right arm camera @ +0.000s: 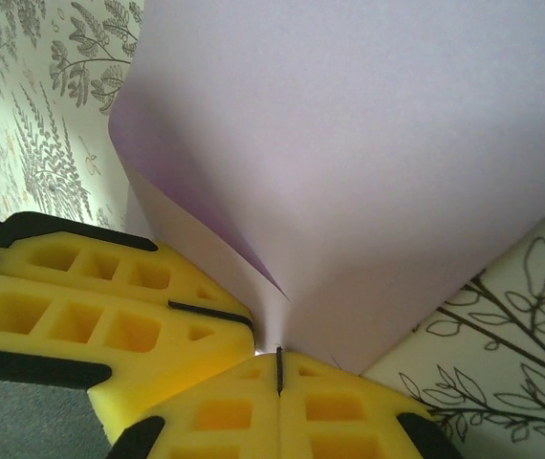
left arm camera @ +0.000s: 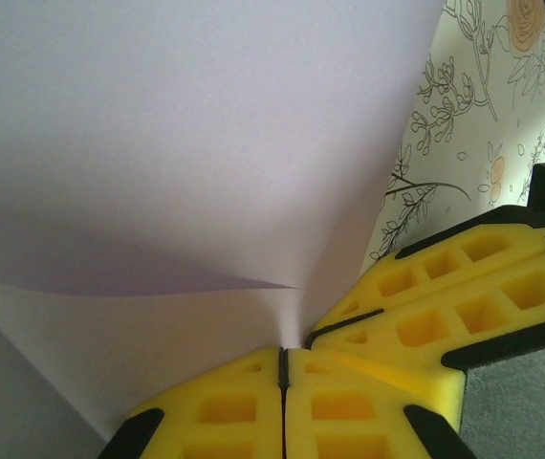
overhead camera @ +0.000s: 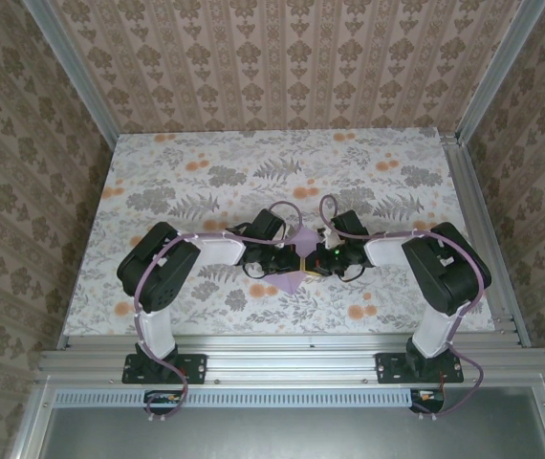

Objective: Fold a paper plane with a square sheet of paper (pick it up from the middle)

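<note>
1. Two grippers were seen meeting tip to tip over the middle of the floral tabletop (overhead camera: 206, 172) in the top view, the left gripper (overhead camera: 295, 256) beside the right gripper (overhead camera: 313, 256).
2. The square sheet of paper (overhead camera: 292, 281) was pinched between them, and its pale lilac corners were shown on the far and near sides of the fingers.
3. In the left wrist view, the left gripper (left arm camera: 283, 356) was pressed together on the sheet's edge, with the right gripper (left arm camera: 322, 330) touching it at an angle.
4. In the right wrist view, the right gripper (right arm camera: 279, 359) was likewise clamped on the paper.
5. The sheet was bent into two layers that converged at the pinch.
</note>
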You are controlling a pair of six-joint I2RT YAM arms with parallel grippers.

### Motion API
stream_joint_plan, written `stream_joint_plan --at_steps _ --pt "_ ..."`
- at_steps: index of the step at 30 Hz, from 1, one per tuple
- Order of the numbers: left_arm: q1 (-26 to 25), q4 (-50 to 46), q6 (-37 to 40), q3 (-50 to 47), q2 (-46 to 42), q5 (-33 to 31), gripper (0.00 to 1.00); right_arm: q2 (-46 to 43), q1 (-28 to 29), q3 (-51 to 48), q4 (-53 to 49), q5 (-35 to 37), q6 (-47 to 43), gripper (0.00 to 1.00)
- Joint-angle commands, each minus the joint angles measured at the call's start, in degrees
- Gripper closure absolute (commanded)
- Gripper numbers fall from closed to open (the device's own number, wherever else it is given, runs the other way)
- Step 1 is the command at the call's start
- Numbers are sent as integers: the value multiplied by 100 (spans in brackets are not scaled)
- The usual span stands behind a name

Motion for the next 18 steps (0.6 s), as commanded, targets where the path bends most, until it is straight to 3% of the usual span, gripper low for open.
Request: stream_joint_plan --at_steps 1,18 --pt "13 -121 79 -97 -162 -102 93 143 32 128 -393 345 -290 97" --pt "26 -163 197 -105 -251 50 93 321 56 301 -926 665 -677 98"
